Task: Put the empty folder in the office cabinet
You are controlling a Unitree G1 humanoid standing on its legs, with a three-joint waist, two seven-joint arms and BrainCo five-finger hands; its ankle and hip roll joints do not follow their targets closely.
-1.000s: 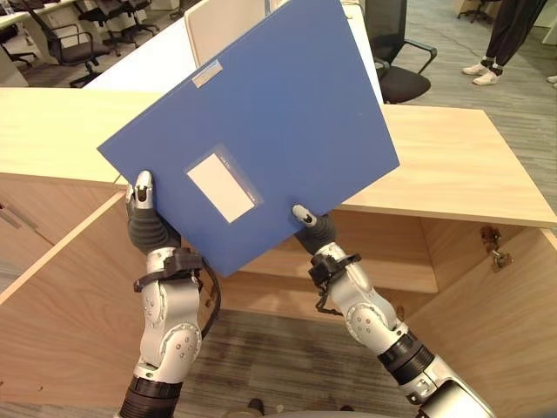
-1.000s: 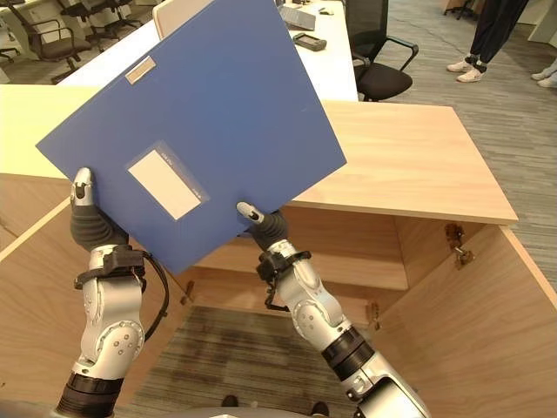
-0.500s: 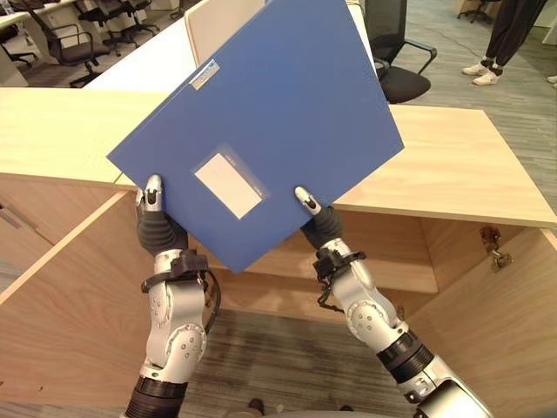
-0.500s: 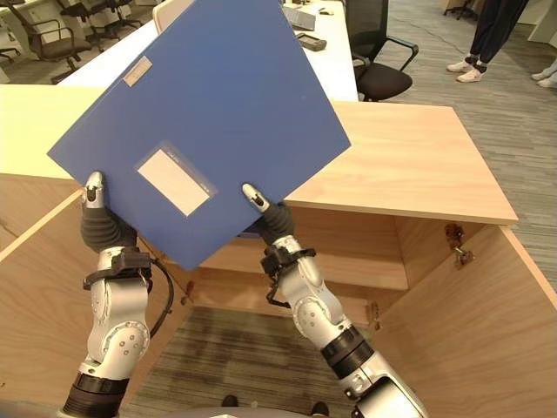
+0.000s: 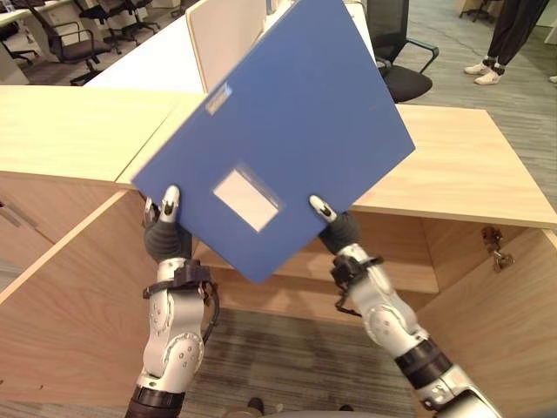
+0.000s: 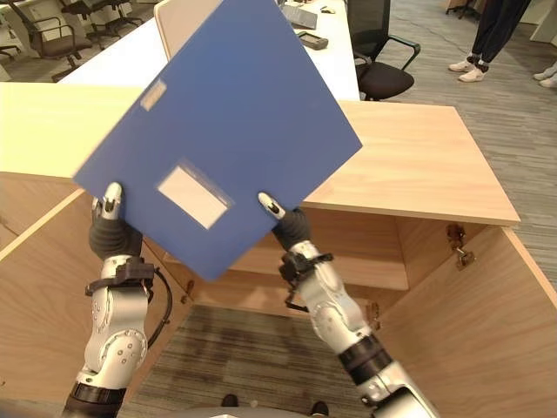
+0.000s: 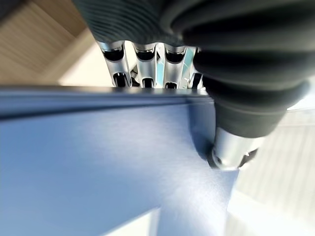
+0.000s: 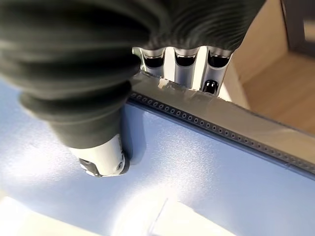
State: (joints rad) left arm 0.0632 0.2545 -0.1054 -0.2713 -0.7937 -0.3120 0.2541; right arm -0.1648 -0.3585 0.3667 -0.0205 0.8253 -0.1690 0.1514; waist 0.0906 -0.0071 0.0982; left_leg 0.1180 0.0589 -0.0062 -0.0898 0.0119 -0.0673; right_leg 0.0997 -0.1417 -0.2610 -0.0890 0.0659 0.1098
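Both hands are carrying the folder a little to the robot's right and turning it steeper than it was a second ago, one corner now hanging lowest between them. The left hand is pinching the folder's lower-left edge, thumb on the front face and fingers curled behind. The right hand is clamping the lower-right edge the same way, thumb on the blue cover and fingers wrapped over the spine side. So the folder is hanging in the air, tilted, above and in front of the open cabinet, whose doors are standing wide to either side, and not yet inside it. Beyond it a pale worktop is running across, with office chairs and a person's legs further off. As I judge it, the thumb grips near the edges are shallow; lowering the broad folder could catch its upper corner on the cabinet's top lip and lever it out of the pinch.
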